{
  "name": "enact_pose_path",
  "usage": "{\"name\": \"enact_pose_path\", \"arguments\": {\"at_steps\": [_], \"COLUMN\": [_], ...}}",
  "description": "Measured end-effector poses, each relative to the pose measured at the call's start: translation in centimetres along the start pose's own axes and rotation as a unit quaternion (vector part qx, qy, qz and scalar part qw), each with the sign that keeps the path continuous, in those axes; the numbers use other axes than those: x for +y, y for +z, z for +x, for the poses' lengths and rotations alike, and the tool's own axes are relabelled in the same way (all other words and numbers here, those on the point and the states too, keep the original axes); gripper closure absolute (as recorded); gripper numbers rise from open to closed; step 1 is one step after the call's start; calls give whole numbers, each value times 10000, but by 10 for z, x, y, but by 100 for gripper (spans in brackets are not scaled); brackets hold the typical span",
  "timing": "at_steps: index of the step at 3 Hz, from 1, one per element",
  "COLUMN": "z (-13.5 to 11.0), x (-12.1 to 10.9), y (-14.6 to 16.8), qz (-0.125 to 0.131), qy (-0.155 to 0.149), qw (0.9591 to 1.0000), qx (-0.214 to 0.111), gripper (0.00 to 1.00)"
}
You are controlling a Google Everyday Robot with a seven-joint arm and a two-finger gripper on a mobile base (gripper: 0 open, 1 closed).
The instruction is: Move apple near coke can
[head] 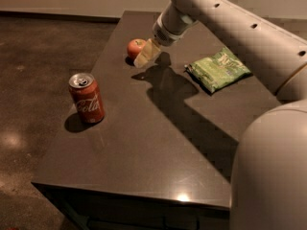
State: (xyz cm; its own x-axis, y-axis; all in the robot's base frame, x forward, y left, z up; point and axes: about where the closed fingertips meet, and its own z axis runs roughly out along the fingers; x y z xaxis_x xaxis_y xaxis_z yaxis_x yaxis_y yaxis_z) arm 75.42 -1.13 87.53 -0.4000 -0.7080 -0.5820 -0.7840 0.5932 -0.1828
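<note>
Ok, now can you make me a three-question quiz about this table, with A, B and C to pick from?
1. How is the coke can placed?
A. lying on its side
B. standing upright
C. upside down

2. What colour is the bag on the table?
A. blue
B. purple
C. green

3. Where is the gripper?
A. right beside the apple
B. above the coke can
C. on top of the bag

Answers:
1 B, because its silver top with the tab faces up.
2 C, because the crinkly wrapper is green.
3 A, because the gripper is at the far end of the table next to the apple, and the coke can stands apart near the left edge.
</note>
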Motion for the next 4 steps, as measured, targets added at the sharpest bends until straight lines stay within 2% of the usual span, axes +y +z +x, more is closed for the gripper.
{"name": "enact_pose_path", "arguments": {"at_steps": [2,3,4], "z": [-20,-28,-32], "x": [11,17,22], "y": [28,35,39], "qz": [-146,-256,-362], "qy": [51,-4,-57], "qw": [9998,9996,9992], "qx": [-100,-153,-176], "gripper": [0,16,39]}}
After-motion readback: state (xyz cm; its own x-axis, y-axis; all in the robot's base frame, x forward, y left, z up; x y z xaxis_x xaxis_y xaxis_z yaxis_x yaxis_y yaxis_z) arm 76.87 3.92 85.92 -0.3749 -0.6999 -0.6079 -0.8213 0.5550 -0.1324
